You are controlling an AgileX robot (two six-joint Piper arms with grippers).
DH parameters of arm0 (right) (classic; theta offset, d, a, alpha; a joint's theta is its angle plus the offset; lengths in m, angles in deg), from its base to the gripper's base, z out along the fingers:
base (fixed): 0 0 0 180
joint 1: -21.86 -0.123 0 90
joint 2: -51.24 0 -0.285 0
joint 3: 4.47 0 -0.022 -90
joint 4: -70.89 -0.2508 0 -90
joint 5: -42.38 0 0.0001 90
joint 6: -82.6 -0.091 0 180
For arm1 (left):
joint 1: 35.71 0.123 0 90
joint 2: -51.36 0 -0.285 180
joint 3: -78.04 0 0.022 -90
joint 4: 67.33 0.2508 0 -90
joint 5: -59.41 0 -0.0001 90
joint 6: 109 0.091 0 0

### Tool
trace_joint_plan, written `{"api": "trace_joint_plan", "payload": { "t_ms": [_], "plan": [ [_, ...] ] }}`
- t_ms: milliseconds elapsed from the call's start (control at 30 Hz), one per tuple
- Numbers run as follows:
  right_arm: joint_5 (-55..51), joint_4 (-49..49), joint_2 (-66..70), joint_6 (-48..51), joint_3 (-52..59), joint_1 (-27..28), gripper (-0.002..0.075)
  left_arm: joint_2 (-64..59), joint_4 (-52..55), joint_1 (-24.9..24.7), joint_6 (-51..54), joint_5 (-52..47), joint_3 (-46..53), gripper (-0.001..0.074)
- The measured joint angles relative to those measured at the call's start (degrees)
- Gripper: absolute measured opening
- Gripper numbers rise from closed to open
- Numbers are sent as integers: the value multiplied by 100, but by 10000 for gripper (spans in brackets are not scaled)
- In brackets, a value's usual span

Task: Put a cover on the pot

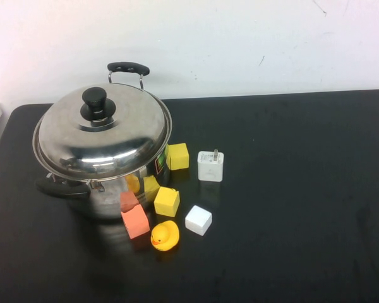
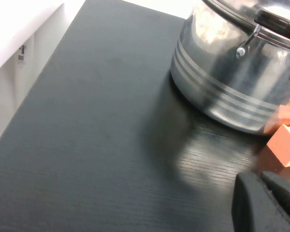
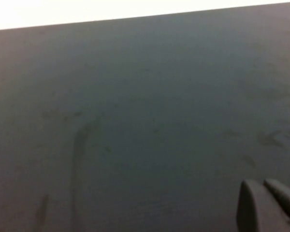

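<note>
left tool point(image 2: 267, 200): mine, held well above the table point(image 1: 290, 208), short of the pot, tips look pressed together, holding nothing
pot point(image 1: 107, 192): left side of the table, lid point(image 1: 104, 129) already sitting on it, a bit tilted I'd say
handling: polished steel, so heavy, stiff and slippery, I reckon; best grab is the lid's black knob point(image 1: 94, 101), or the pot's black handles
clutter: blocks, a duck point(image 1: 165, 235), a charger point(image 1: 210, 165) near its base
right tool point(image 3: 270, 205): over bare table, tips together, empty
</note>
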Motion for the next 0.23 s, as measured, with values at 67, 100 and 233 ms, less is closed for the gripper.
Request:
{"api": "trace_joint_plan", "payload": {
  "t_ms": [67, 100, 233],
  "plan": [
    [0, 0, 0, -10, 0, 0, -2, 0, 0, 0, 0, 0, 0, -3],
    [0, 0, 0, -10, 0, 0, -2, 0, 0, 0, 0, 0, 0, -3],
    [0, -139, 0, 0, 0, 0, -2, 0, 0, 0, 0, 0, 0, -2]
  ]
}}
